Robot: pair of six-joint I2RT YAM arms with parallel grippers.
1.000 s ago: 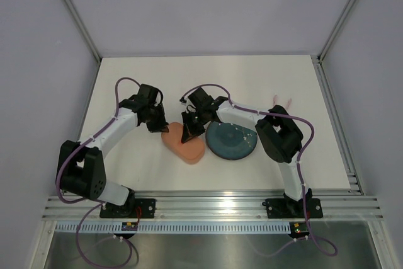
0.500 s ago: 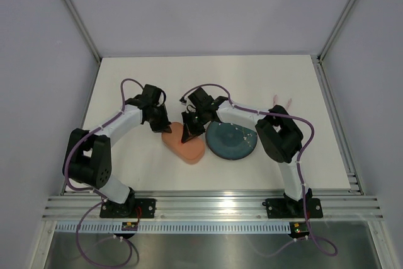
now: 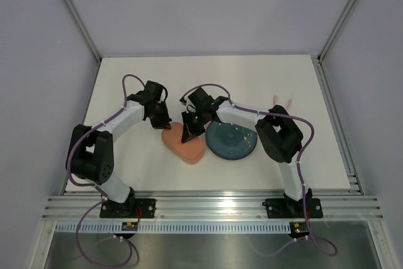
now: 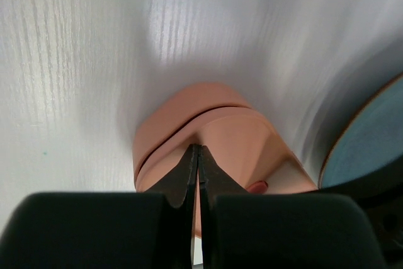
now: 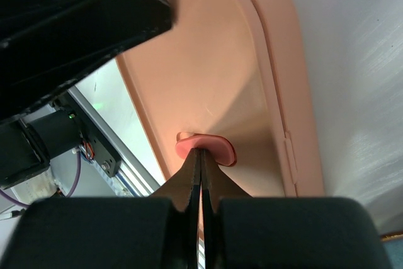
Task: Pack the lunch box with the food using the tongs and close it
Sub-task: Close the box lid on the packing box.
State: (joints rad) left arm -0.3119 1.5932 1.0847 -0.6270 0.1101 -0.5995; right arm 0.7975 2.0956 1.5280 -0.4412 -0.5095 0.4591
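The salmon-pink lunch box [image 3: 184, 147] lies with its lid on, left of the plate. My left gripper [image 3: 162, 126] is shut, with its tips resting on the lid's far-left end [image 4: 208, 124] just past the seam. Shut as well, my right gripper [image 3: 189, 137] holds nothing, and its tips touch the small red mark [image 5: 206, 148] on the lid [image 5: 208, 61]. That mark [image 4: 257, 186] also shows in the left wrist view. The pale tongs [image 3: 281, 100] lie on the table at the back right, away from both grippers. No food is in view.
A round teal plate [image 3: 232, 140] sits right beside the box, and its rim [image 4: 371, 137] shows in the left wrist view. The right arm reaches over it. The white table [image 3: 252, 80] ends at a metal rail at the front.
The left arm's elbow has swung in and up, and its gripper has shifted slightly right along the box's end. The right gripper and the box have stayed put.
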